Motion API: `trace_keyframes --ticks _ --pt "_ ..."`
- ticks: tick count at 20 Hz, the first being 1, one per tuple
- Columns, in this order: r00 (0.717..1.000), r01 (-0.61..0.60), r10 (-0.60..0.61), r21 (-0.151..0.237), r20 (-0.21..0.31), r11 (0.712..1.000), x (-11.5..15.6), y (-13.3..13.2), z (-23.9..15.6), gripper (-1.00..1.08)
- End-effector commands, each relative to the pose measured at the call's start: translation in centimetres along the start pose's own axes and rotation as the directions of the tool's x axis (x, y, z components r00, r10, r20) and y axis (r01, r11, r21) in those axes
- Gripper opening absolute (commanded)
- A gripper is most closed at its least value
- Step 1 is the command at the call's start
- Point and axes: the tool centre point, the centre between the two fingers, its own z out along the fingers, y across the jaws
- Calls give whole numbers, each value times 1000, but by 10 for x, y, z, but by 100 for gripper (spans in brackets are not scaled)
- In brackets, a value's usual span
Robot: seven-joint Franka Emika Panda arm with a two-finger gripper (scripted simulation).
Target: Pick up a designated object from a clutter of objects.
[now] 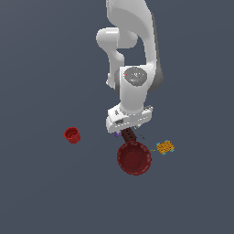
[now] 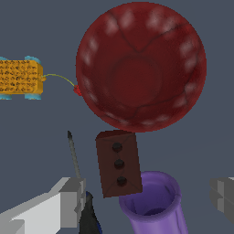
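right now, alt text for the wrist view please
A brown block with three dark holes sits between the open tool's two grey fingers, a purple cup touching or overlapping its lower edge. A large red bowl fills the frame beyond it, with a screwdriver and an orange pull toy nearby.

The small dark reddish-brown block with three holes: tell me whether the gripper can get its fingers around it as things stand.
Probably yes, but tightly. The open gripper straddles the block, yet the purple cup sits against one side, the black screwdriver lies near the other, and the large dark red bowl is just beyond.

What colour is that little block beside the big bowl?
Dark reddish-brown block with three dark holes, clearest in the wrist view.
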Motion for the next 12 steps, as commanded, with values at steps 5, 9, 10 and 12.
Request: trace_keyframes --ticks 5,9,10,12 --pt "996 91 -91 -3 -3 996 -9 -12 37 100" --pt "993 120 -120 -3 -3 993 -12 -16 49 100" --pt "992 125 -125 -3 -4 992 -13 -16 50 100" --pt "992 130 -130 -3 -4 992 -13 -17 52 100"
